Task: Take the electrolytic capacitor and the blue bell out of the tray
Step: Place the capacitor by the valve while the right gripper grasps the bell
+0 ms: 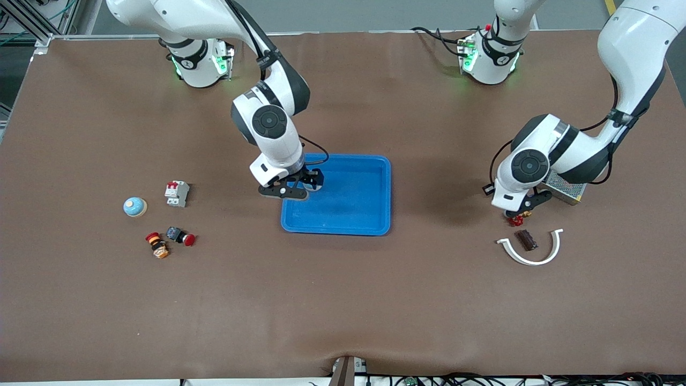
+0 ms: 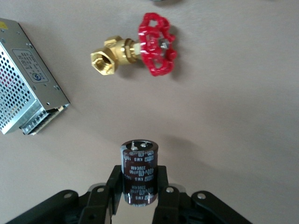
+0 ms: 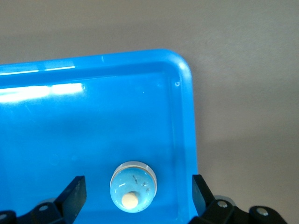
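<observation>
My left gripper (image 1: 522,206) is shut on a dark brown capacitor (image 2: 139,168) and holds it upright above the table, over a spot beside the red-handled brass valve (image 2: 140,46). My right gripper (image 1: 300,186) is open over the blue tray (image 1: 343,229), at the tray's side toward the right arm's end. A light blue bell (image 3: 133,186) sits in the tray (image 3: 93,121) between the open fingers (image 3: 74,193), touching neither. The gripper hides this bell in the front view. A second light blue bell (image 1: 134,207) stands on the table toward the right arm's end.
A red-and-white breaker (image 1: 177,193) and two red push buttons (image 1: 181,236) (image 1: 157,245) lie near the second bell. By the left gripper are the valve (image 1: 515,219), a metal power supply (image 2: 23,88), a white curved piece (image 1: 530,254) and a small brown part (image 1: 526,239).
</observation>
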Action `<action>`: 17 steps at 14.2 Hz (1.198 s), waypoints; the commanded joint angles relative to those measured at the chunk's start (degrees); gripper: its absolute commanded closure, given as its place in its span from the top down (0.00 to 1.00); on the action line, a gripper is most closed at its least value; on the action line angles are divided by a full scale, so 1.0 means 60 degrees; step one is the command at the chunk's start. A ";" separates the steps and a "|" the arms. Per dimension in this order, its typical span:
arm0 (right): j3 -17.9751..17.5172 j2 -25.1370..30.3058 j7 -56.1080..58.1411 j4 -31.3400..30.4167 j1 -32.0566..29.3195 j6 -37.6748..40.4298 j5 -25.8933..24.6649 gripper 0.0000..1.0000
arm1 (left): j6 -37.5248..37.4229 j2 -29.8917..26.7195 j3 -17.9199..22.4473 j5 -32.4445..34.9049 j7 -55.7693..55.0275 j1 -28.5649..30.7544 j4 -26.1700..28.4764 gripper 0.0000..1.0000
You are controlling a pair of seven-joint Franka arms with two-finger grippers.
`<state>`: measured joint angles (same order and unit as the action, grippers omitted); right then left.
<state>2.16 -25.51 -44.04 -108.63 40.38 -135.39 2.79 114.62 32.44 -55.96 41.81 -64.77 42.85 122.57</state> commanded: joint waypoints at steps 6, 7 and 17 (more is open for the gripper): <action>0.0123 -0.0539 -0.0395 -0.0220 0.0535 -0.0594 -0.0231 1.00 | 0.0921 0.0759 -0.0078 0.1407 0.0365 0.1265 0.0534 0.00; 0.0123 -0.0597 -0.0395 -0.0250 0.0594 -0.0624 -0.0231 1.00 | 0.0922 0.0891 -0.0078 0.1482 0.0365 0.1353 0.0519 0.00; 0.0123 -0.1242 -0.0395 -0.0279 0.0712 -0.1342 -0.0231 1.00 | 0.0849 0.0981 -0.0078 0.1469 0.0351 0.1340 0.0227 1.00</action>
<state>2.17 -32.71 -44.72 -110.22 43.61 -142.71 2.59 119.72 38.17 -55.90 49.63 -63.04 50.55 124.98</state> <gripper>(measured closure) 0.000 0.498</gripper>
